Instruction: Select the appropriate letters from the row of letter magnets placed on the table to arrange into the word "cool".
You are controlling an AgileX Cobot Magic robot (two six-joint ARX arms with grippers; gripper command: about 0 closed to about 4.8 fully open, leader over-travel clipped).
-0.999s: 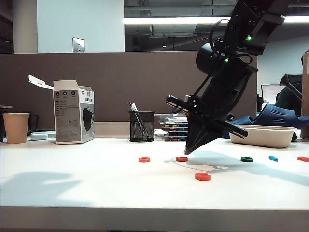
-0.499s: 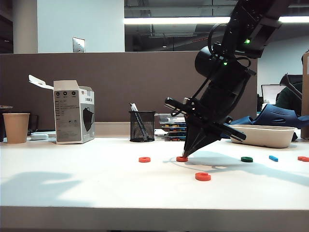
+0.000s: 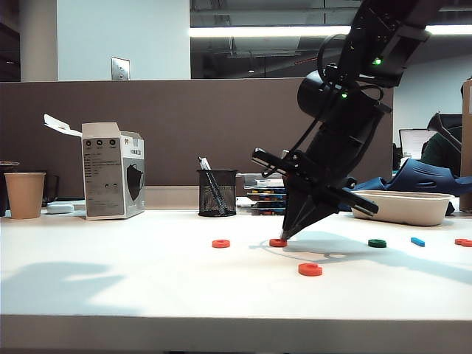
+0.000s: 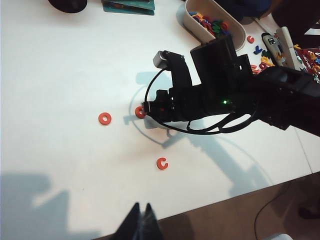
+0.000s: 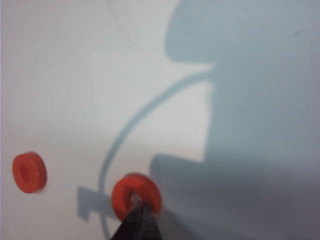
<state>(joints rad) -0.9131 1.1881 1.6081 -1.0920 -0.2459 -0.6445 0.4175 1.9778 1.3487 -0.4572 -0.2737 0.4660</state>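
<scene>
Two red-orange rings and a red-orange "c" lie apart on the white table. My right gripper points steeply down, shut, its tip resting in the hole of the middle ring. In the right wrist view that gripper sits in the same ring, with the other ring lying off to one side. My left gripper hangs shut and empty above the table's front edge, well short of the "c". Farther right lie a dark green ring and a light-blue bar.
A white tray of spare letters stands at the back right, with loose letters beside it. A mesh pen holder, a white box and a paper cup line the back. Another red-orange piece lies at the right edge.
My right gripper's tip has come down slightly onto the middle red-orange ring. The letters have not visibly shifted.
</scene>
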